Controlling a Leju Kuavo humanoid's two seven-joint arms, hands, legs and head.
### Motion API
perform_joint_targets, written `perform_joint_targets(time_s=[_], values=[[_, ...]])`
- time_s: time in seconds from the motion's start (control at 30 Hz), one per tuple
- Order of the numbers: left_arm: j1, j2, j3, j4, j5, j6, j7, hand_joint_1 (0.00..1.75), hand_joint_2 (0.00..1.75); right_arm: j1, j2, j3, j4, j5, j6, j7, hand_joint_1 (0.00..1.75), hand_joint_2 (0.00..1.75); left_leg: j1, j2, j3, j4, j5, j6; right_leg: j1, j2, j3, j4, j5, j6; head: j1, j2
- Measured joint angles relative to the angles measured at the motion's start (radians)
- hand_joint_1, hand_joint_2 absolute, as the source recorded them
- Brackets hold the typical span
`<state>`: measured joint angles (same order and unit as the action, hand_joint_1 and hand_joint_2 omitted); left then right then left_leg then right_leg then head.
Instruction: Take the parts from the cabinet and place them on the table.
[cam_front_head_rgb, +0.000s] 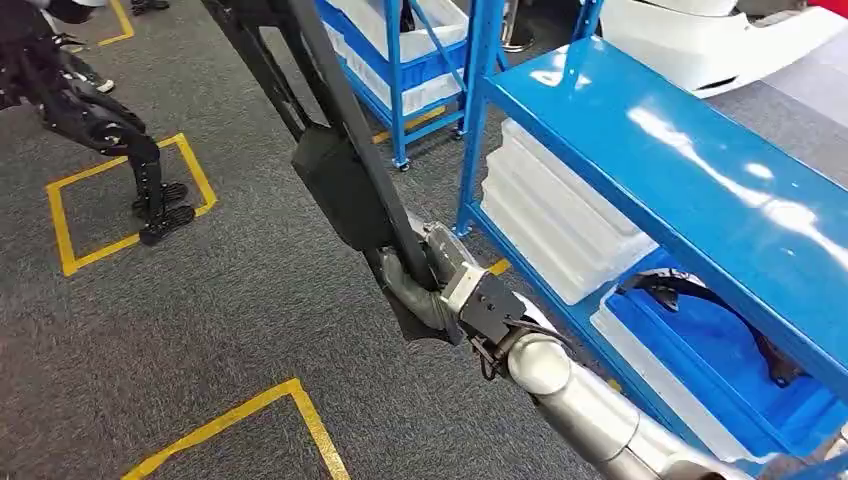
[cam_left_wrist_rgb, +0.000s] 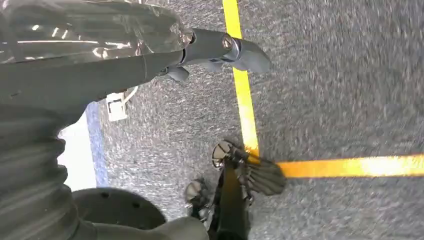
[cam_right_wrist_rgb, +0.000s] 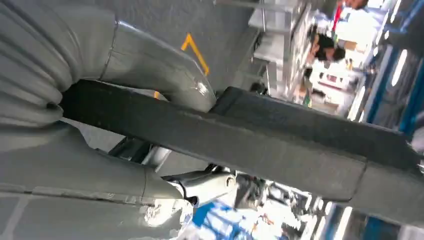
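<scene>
Grey carpet (cam_front_head_rgb: 200, 330) with yellow taped squares (cam_front_head_rgb: 70, 215) is covering the floor around a blue metal cabinet (cam_front_head_rgb: 680, 170), whose glossy top shelf is reflecting the ceiling lights. White bins (cam_front_head_rgb: 560, 225) are sitting on the cabinet's lower shelf; beside them, a blue-lined bin (cam_front_head_rgb: 720, 360) is holding a dark curved part (cam_front_head_rgb: 700, 295).

Long black part (cam_front_head_rgb: 340, 130), a flat bar with a wider block section midway, is running diagonally across the head view from the upper frame edge down to the right hand (cam_front_head_rgb: 440, 285). Right hand is grasping the lower end of this part, out over the carpet and just beside the cabinet's corner post. In the right wrist view the grey thumb (cam_right_wrist_rgb: 160, 70) is lying over one face of the black part (cam_right_wrist_rgb: 250, 135) and the fingers are wrapping under it, so the bar is passing straight through the grip.

Left hand (cam_left_wrist_rgb: 220, 50) is hanging over the carpet, fingers released and holding nothing, near a yellow tape line (cam_left_wrist_rgb: 242, 90).
</scene>
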<state>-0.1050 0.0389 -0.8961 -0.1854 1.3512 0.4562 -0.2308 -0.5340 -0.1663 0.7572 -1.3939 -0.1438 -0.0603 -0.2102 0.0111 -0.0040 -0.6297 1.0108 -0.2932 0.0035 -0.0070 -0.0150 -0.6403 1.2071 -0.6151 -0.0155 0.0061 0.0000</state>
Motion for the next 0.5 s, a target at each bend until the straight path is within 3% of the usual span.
perform_joint_targets(time_s=[0.03,0.07,0.1,0.13,0.17,0.2,0.23,0.27,0.3,0.37,0.4,0.43,0.47,0.5], values=[[0.0,0.0,0.0,0.0,0.001,0.0,0.0,0.0,1.75,0.004,-0.002,0.0,0.0,0.0,0.0,0.001,1.75,1.75,-0.001,-0.015,0.0,0.0,-0.001,0.002,-0.001,0.008,-0.043,0.082,-0.029,0.002,0.008,0.0],[0.0,0.0,0.0,0.0,0.002,0.0,0.0,0.0,1.75,0.008,-0.003,0.001,0.001,0.0,0.0,0.002,1.75,1.75,-0.002,-0.03,0.0,0.002,-0.001,0.002,-0.001,0.011,-0.072,0.129,-0.035,0.003,0.011,0.0],[0.0,0.0,0.0,0.0,0.003,0.0,0.0,0.0,1.75,0.011,-0.003,0.002,0.001,0.0,0.0,0.002,1.75,1.75,-0.002,-0.044,0.0,0.004,-0.002,0.002,-0.001,0.012,-0.08,0.132,-0.02,0.003,0.013,0.0],[0.001,0.0,0.0,0.0,0.007,0.0,0.0,0.0,1.75,0.011,-0.003,0.002,0.001,0.0,0.0,0.002,1.75,1.75,-0.002,-0.06,0.0,0.007,-0.003,0.0,-0.001,0.014,-0.067,0.088,0.02,0.002,0.017,0.0],[0.001,0.0,0.0,0.0,0.008,0.0,0.0,0.0,1.75,0.01,-0.003,0.002,0.001,0.0,0.0,0.002,1.75,1.75,0.0,-0.074,0.001,0.01,-0.006,-0.003,-0.002,0.018,-0.035,0.007,0.072,0.0,0.021,0.0],[0.0,0.0,0.0,0.0,0.008,0.0,0.0,0.0,1.75,0.009,-0.003,0.002,0.001,0.0,0.0,0.002,1.75,1.75,0.001,-0.089,0.001,0.016,-0.009,-0.007,-0.006,0.04,0.004,-0.09,0.127,-0.001,0.027,0.0],[0.0,0.0,0.0,0.0,0.008,0.0,0.0,0.0,1.75,0.009,-0.003,0.002,0.002,0.0,0.0,0.002,1.75,1.75,0.003,-0.098,-0.004,0.018,-0.012,-0.01,-0.011,0.093,0.021,-0.14,0.134,-0.003,0.034,0.0],[-0.002,0.0,0.0,0.0,0.008,0.0,0.0,0.0,1.75,0.009,-0.003,0.002,0.001,0.0,0.0,0.002,1.75,1.75,0.001,-0.113,-0.013,0.029,-0.013,-0.016,-0.014,0.095,0.026,-0.158,0.131,-0.001,0.032,0.0],[-0.001,0.0,0.001,0.0,0.009,0.001,0.0,0.0,1.75,0.01,-0.003,0.002,0.001,0.0,0.0,0.002,1.75,1.75,0.003,-0.122,-0.016,0.025,-0.009,-0.022,-0.01,0.084,0.025,-0.154,0.131,-0.003,0.029,0.0],[0.006,0.0,0.001,0.0,0.01,0.002,0.0,0.0,1.75,0.008,-0.001,0.003,0.001,0.0,0.0,0.002,1.75,1.75,0.01,-0.143,-0.018,0.019,-0.005,-0.037,-0.003,0.065,0.027,-0.155,0.132,-0.013,0.03,0.0],[0.008,0.002,0.001,0.0,0.01,0.002,0.0,0.0,1.75,0.004,0.004,0.003,0.001,0.0,0.0,0.002,1.75,1.75,0.011,-0.14,-0.02,0.027,-0.012,-0.041,-0.013,0.048,0.035,-0.169,0.138,-0.022,0.032,0.0],[0.009,0.002,0.001,0.0,0.011,0.002,0.0,0.0,1.75,0.003,0.007,0.003,0.001,0.0,0.0,0.002,1.75,1.75,0.003,-0.084,-0.029,0.057,-0.031,-0.042,-0.009,0.038,0.04,-0.174,0.138,-0.025,0.025,0.0],[0.006,0.002,0.001,0.0,0.011,0.002,0.002,0.0,1.75,0.001,0.009,0.003,0.001,0.0,0.0,0.001,1.75,1.75,0.004,-0.044,-0.059,0.118,-0.065,-0.046,-0.007,0.025,0.043,-0.175,0.137,-0.031,0.008,0.0],[0.002,0.002,0.001,0.0,0.011,0.002,0.002,0.0,1.75,0.0,0.009,0.004,0.001,0.0,0.0,0.0,1.75,1.75,0.005,-0.022,-0.095,0.192,-0.1,-0.05,-0.004,0.01,0.046,-0.175,0.135,-0.034,0.004,0.0]])
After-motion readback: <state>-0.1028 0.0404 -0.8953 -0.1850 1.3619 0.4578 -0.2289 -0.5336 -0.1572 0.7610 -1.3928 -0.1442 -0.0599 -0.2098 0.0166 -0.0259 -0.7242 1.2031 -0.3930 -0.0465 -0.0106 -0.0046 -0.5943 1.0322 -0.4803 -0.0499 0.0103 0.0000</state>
